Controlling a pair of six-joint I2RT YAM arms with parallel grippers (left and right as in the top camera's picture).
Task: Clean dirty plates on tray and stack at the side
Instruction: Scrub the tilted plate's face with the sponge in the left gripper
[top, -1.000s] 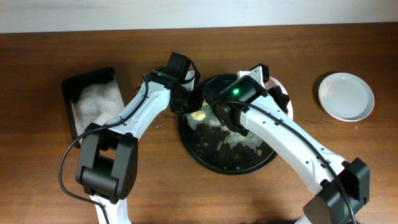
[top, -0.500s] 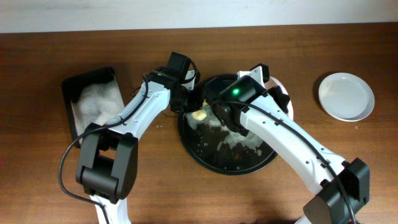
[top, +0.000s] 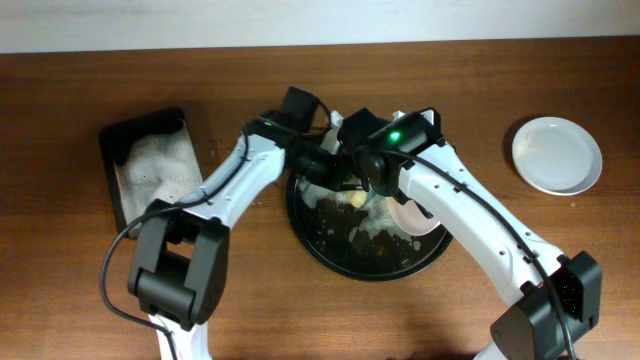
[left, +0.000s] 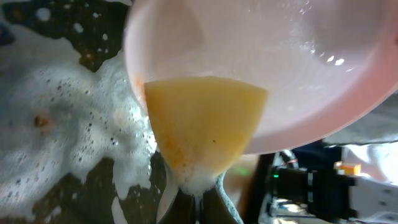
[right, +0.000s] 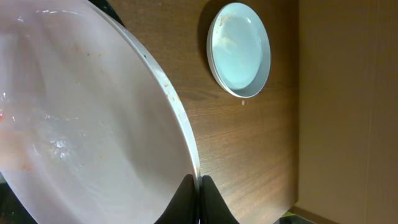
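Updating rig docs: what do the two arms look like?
Both the left arm and right arm: white links, black joint housings and bases, dark jaws. A black cable loops beside the left one; a green light glows on the right.

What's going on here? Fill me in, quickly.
The right gripper is shut on the rim of a white plate, holding it over the black tray, which is covered in suds. The left gripper is shut on a yellow sponge held just short of that plate's face. Another white plate sits on the table at the side.
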